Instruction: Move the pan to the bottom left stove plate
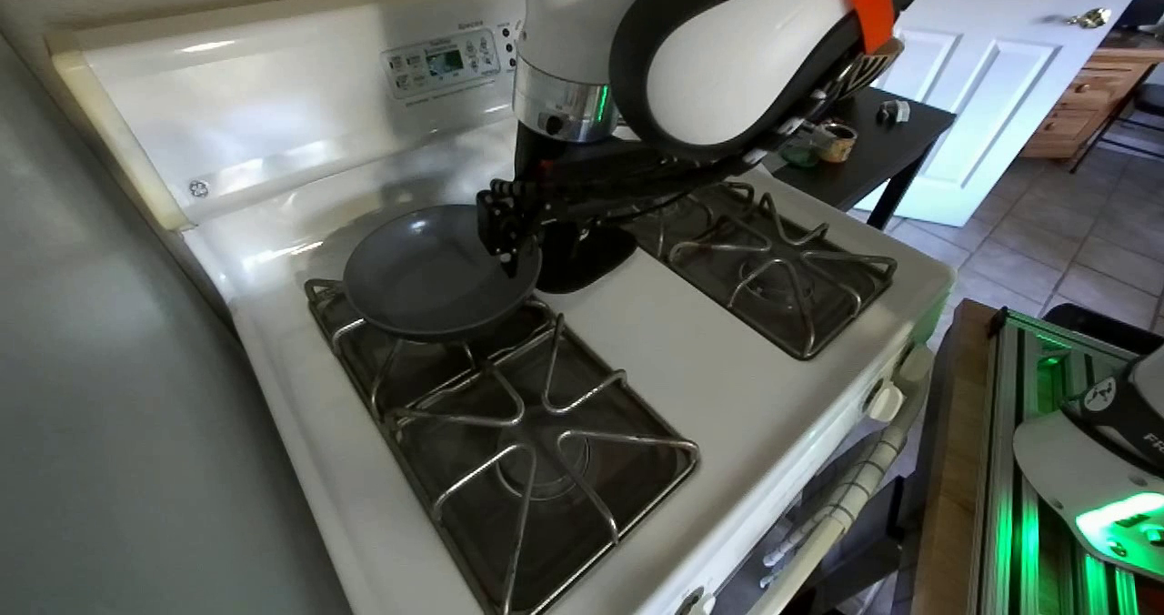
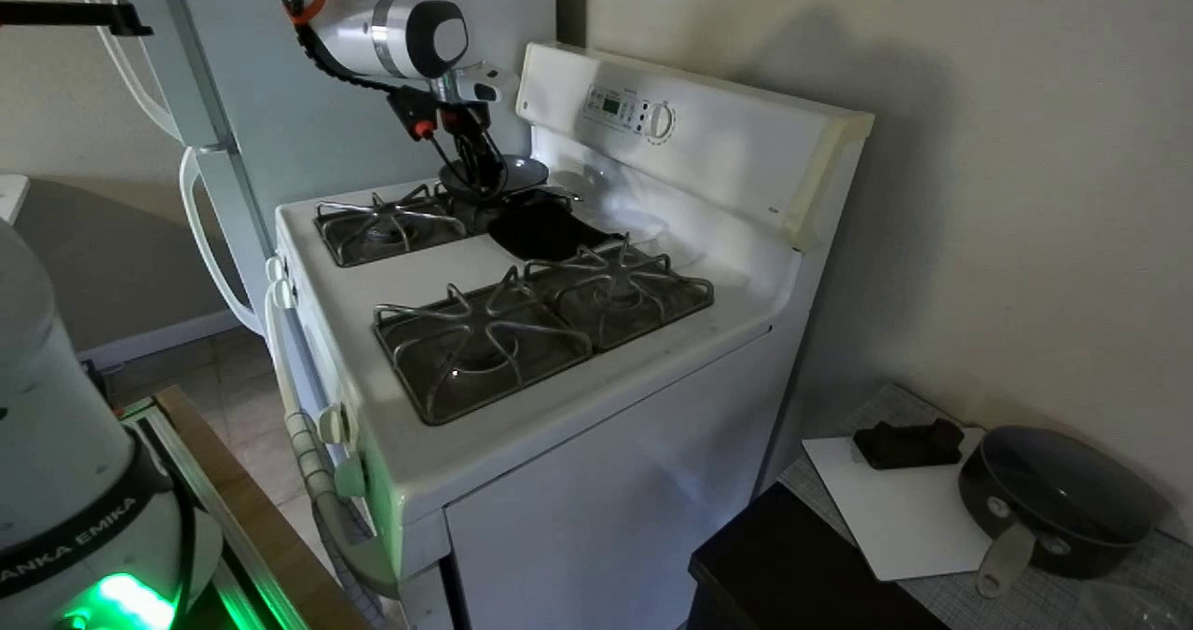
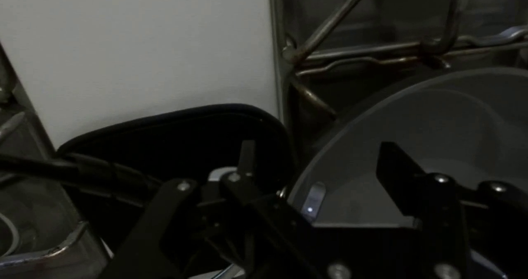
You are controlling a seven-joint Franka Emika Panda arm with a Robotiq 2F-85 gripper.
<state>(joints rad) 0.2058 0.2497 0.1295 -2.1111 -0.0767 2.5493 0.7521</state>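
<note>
The dark grey round pan [image 1: 427, 274] sits on the rear-left grate [image 1: 391, 374], against the stove's back; it also shows in an exterior view [image 2: 524, 172] and in the wrist view [image 3: 453, 118]. Its handle is hidden by my gripper. My gripper [image 3: 317, 151] is open, pointing down at the pan's right-hand edge. In the wrist view one finger is over the pan's inside and the other is outside its rim; I cannot tell whether they touch it. My gripper also shows in both exterior views [image 1: 509, 256] [image 2: 486, 183]. The bottom left stove plate [image 1: 543, 451] is bare, directly in front of the pan.
A flat black rounded object [image 1: 587, 260] lies on the stove's middle beside the pan, under my gripper. The right-hand grates [image 1: 782, 265] [image 2: 620, 285] are beyond it. A tall grey panel [image 1: 136, 369] stands left of the stove. The control panel [image 1: 273, 124] rises behind.
</note>
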